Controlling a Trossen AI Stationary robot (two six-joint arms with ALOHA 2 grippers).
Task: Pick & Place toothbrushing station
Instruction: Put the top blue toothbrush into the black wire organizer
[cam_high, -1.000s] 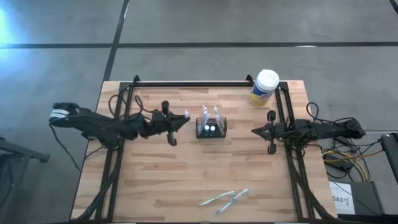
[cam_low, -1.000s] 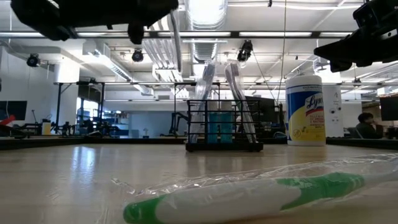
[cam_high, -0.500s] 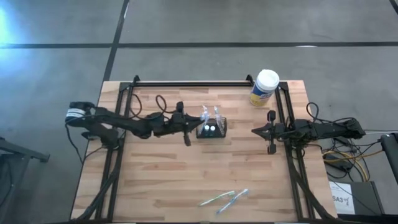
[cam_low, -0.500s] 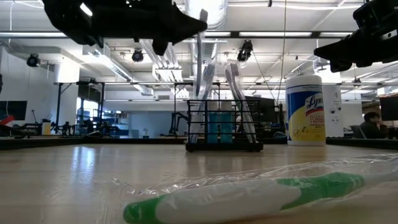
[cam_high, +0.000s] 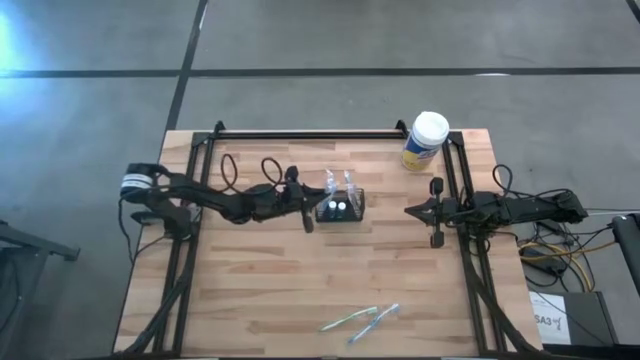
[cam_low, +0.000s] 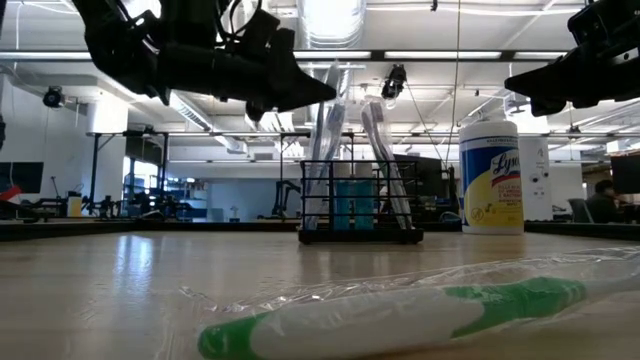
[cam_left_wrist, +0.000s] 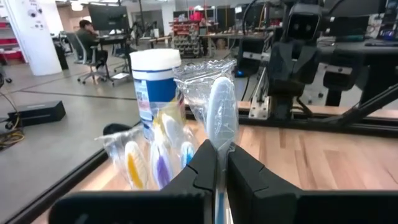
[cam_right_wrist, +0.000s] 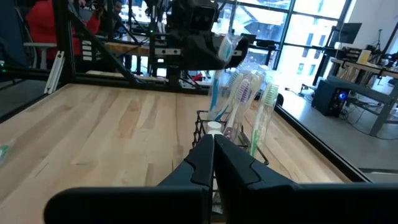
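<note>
Since a second earlier my left arm had reached across the pale wooden worktop (cam_high: 300, 270), carrying my left gripper (cam_high: 312, 206) from well left of the small black mesh-sided toothbrush holder (cam_high: 340, 207) to just beside its left edge. That gripper (cam_left_wrist: 222, 163) was clamped on a plastic-wrapped toothbrush (cam_left_wrist: 221, 118), held upright above the holder's left side. The holder (cam_low: 360, 200) stood near the worktop's middle, already bristling with wrapped toothbrushes. My right gripper (cam_high: 411, 211) had not moved: it hung closed and empty, well to the holder's right, pointing toward it. The white-capped, yellow-labelled round canister (cam_high: 425, 140) stood at the far right corner. Two more wrapped toothbrushes (cam_high: 360, 320) lay near the front edge.
</note>
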